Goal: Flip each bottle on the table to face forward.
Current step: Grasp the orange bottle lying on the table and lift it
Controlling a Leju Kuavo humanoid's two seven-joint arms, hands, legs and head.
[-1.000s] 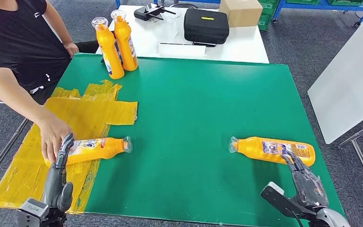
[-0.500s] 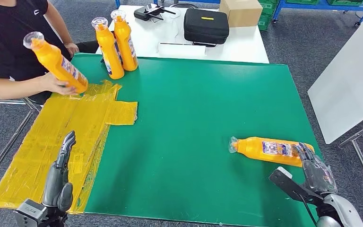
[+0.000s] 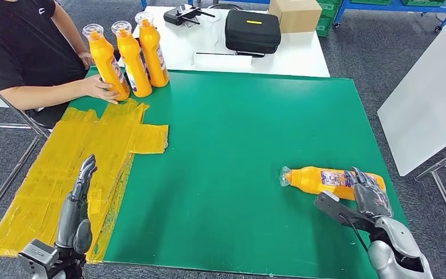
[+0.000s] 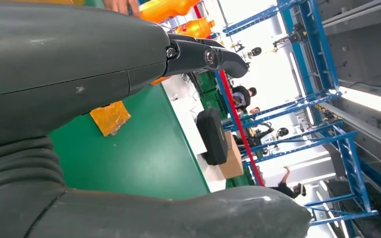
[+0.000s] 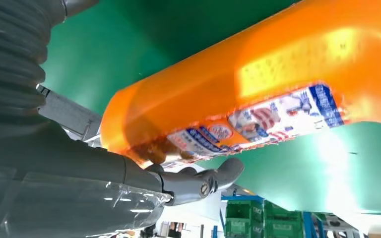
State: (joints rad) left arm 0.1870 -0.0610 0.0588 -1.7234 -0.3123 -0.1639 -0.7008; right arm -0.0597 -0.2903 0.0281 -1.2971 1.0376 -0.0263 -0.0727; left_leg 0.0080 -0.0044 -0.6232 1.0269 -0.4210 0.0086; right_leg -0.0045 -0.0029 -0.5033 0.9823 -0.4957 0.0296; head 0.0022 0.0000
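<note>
One orange bottle (image 3: 319, 180) lies on its side at the right of the green mat (image 3: 232, 128), cap toward the middle. My right hand (image 3: 369, 195) lies over its base end, fingers (image 5: 198, 181) stretched along the label of the bottle (image 5: 258, 74) and touching it. Three orange bottles stand upright at the far left corner (image 3: 105, 61) (image 3: 131, 58) (image 3: 153, 49). A person's hand (image 3: 97, 87) holds the leftmost one. My left hand (image 3: 76, 200) hovers over the yellow plastic sheet (image 3: 81, 151) with straight fingers (image 4: 203, 54) and holds nothing.
Behind the mat, a white table (image 3: 302, 58) carries a black case (image 3: 253, 32) and a cardboard box (image 3: 295, 14). A white panel (image 3: 430, 93) stands beyond the right edge. The person sits at the far left corner.
The person lifted the bottle away from beside my left hand and stood it next to the two upright ones. My right hand moved forward onto the lying bottle.
</note>
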